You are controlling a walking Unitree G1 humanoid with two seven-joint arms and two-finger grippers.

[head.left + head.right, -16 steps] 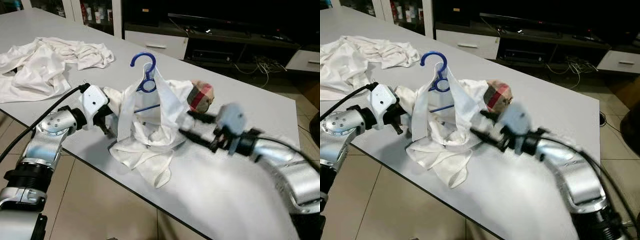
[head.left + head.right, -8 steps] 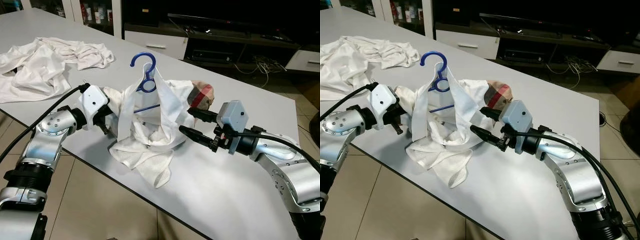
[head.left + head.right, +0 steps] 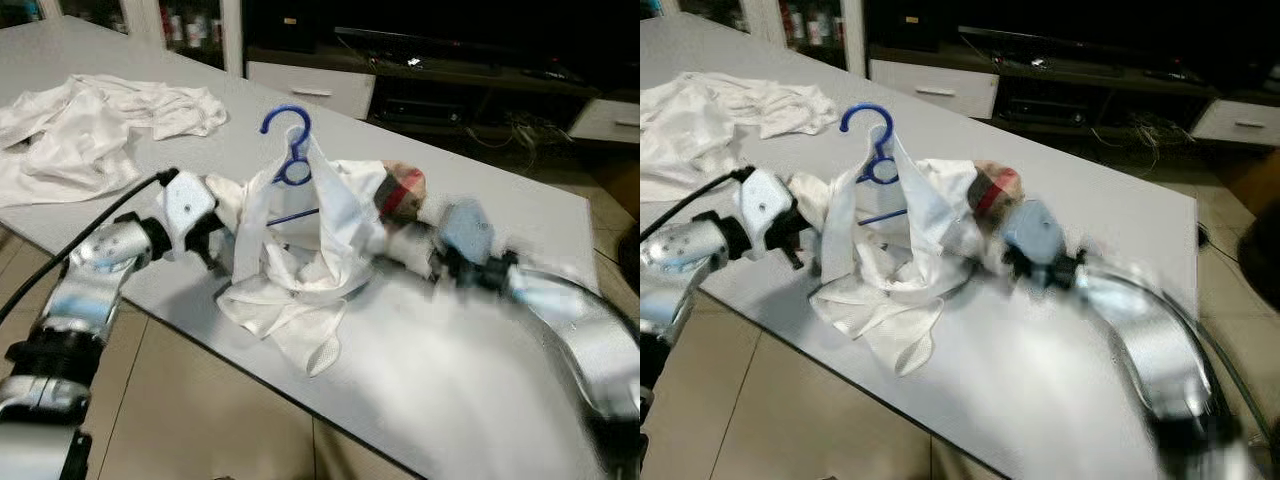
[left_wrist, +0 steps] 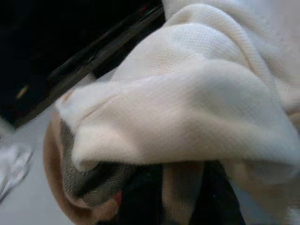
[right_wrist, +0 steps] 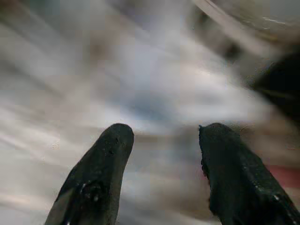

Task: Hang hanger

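Note:
A blue hanger (image 3: 287, 140) stands upright on the grey table (image 3: 480, 380) with a white garment (image 3: 300, 250) draped over it and pooled at its foot. My left gripper (image 3: 213, 245) reaches into the cloth at the hanger's left end and holds it up; its fingers are buried in fabric. The garment is plaid at the end of its right side. My right gripper (image 5: 161, 140) is open, its fingers (image 5: 101, 173) spread, and its blurred arm (image 3: 470, 255) presses in against the garment's right side beside the plaid part.
A heap of white clothes (image 3: 90, 130) lies at the table's back left. The near table edge (image 3: 250, 370) runs diagonally over a tiled floor (image 3: 180, 420). A low white cabinet (image 3: 310, 85) and a dark TV stand sit behind the table.
My right arm has pushed forward to the left, now blurred, bringing its open fingers against the garment. The left arm and the hanger have stayed put.

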